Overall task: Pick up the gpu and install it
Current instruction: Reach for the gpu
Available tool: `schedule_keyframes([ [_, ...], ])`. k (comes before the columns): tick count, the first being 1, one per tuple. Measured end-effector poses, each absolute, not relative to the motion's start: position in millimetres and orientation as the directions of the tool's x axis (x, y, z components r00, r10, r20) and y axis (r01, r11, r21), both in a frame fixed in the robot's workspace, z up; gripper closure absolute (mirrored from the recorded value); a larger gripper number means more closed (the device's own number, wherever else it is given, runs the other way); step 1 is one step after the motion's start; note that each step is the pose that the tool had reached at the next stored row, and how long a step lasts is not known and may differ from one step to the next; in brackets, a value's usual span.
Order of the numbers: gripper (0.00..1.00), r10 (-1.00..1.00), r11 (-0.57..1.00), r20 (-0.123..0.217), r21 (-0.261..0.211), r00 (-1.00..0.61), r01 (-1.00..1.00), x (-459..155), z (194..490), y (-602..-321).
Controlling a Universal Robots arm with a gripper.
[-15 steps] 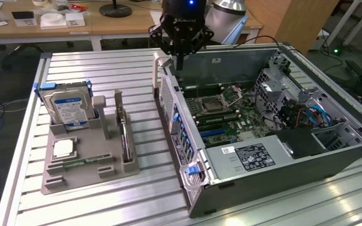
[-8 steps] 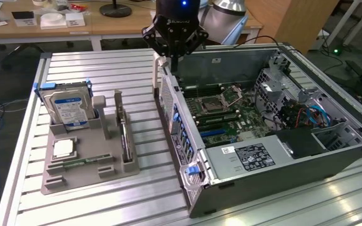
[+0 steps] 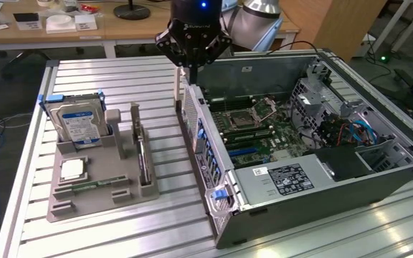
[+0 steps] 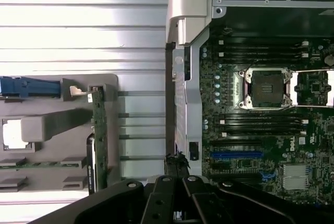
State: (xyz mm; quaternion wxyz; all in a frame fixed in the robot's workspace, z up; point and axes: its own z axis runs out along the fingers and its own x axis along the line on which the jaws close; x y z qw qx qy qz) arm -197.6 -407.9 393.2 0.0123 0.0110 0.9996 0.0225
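Pincer: the pincer (image 3: 190,71) is hanging with its fingers pressed together and gripping nothing, directly over the rear wall of the open computer case (image 3: 314,185).
Gpu: the gpu (image 3: 142,161) is standing on edge in a slot of the grey holder (image 3: 99,196), along the holder's side nearest the case. It is sitting well apart from the pincer.
Neighbours: a hard drive (image 3: 81,121) is standing upright at the holder's far end, and a CPU chip (image 3: 71,169) is lying flat beside it. All of it is resting on the slatted table (image 3: 120,80).
Step in hand: judging by this layout, the pick-up is not yet happening, and the arm is lining itself up for the reach.
Doing it well: the jaws are needing to spread before any descent. They should be straddling the card's thin top edge between the holder's posts, coming straight down and squeezing the flat faces.
Risk: a tilted approach is likely jamming the card in its slot or knocking a post.
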Motion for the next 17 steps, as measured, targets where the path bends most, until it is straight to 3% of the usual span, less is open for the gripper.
schedule_keyframes([
  [17,0.89,-0.032,0.998,-0.024,0.045,-0.999,-0.033,-230.5,393.2,-414.2],
])
